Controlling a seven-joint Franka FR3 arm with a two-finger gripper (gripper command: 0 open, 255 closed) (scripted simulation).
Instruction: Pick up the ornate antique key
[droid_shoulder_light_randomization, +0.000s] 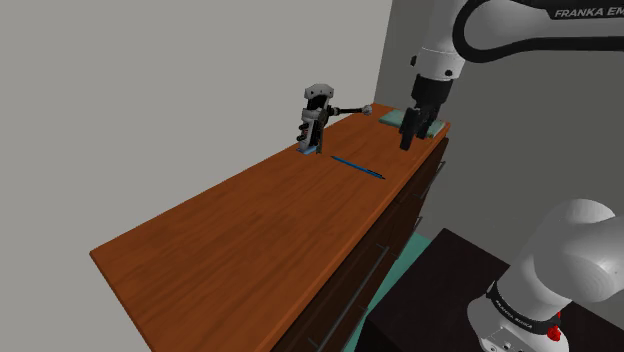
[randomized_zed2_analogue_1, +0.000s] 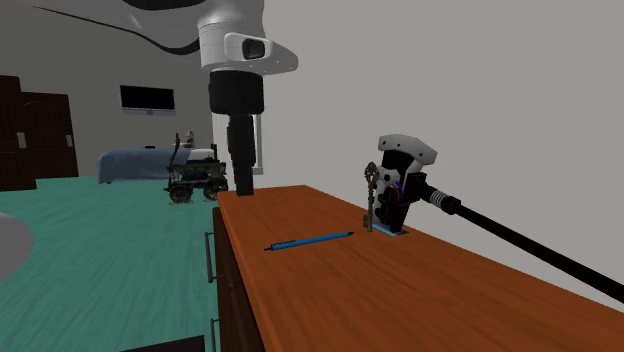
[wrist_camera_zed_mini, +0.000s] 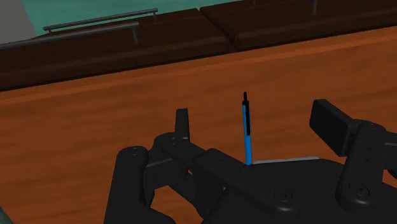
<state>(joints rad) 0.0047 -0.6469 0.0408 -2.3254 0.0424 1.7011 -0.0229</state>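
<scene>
The ornate key (randomized_zed2_analogue_1: 371, 196) is dull metal with a scrolled bow. It stands upright against the black and white vise-like tool (randomized_zed2_analogue_1: 402, 185), on the side facing the blue pen. In the shoulder view the tool (droid_shoulder_light_randomization: 315, 120) stands near the wall at the far part of the wooden dresser top (droid_shoulder_light_randomization: 260, 240). My gripper (droid_shoulder_light_randomization: 408, 140) hangs high over the middle part of the top, fingers pointing down, well apart from the key. In the wrist view the gripper (wrist_camera_zed_mini: 256, 124) is open, its fingers apart with nothing between them. It is also in the second exterior view (randomized_zed2_analogue_1: 243, 188).
A blue pen (droid_shoulder_light_randomization: 358, 167) lies on the top between the tool and my gripper, also in the wrist view (wrist_camera_zed_mini: 247, 130). A long dark handle (randomized_zed2_analogue_1: 520, 240) sticks out of the tool. A flat greenish pad (droid_shoulder_light_randomization: 392, 118) lies at the far end of the top, beyond my gripper. Drawer fronts (wrist_camera_zed_mini: 159, 44) drop below the top's edge.
</scene>
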